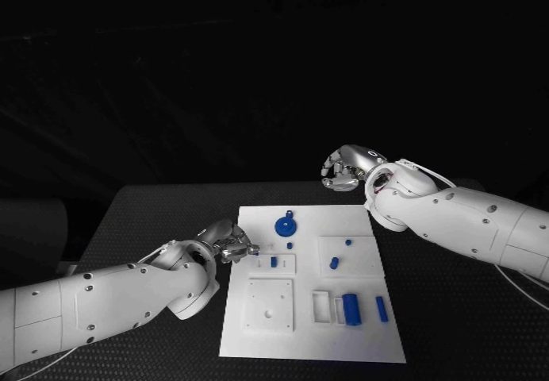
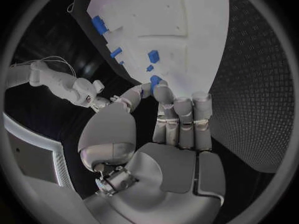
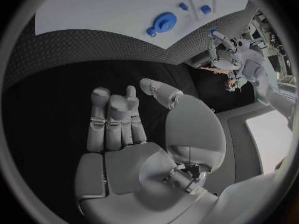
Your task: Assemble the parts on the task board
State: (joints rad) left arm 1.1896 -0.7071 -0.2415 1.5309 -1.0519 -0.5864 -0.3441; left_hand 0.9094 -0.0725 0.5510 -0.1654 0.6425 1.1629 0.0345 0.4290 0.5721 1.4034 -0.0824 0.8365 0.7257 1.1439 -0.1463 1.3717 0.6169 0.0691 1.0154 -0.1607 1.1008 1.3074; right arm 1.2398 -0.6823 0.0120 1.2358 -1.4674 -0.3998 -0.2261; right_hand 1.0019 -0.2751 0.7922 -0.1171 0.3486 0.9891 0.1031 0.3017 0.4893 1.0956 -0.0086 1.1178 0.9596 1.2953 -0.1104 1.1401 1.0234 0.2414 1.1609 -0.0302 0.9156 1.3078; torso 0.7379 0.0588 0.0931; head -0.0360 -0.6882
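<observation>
1. The left hand (image 1: 229, 240) pinches a small blue part (image 2: 155, 79) at its fingertips, poised at the task board's (image 1: 258, 340) left edge (apparently for insertion).
2. The right hand (image 1: 347, 167), fingers loosely apart and holding nothing, waits beyond the board's far edge, over the bench (image 1: 160, 214), leaving room.

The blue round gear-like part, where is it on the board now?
In the head view, the blue round part lies near the task board's far edge, left of its middle, beyond two small blue pieces.

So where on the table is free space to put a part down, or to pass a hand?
Bare black table lies left of the task board, beyond the left hand; another patch right of the board, under the right arm. The board's middle has only a few blue parts.
</observation>
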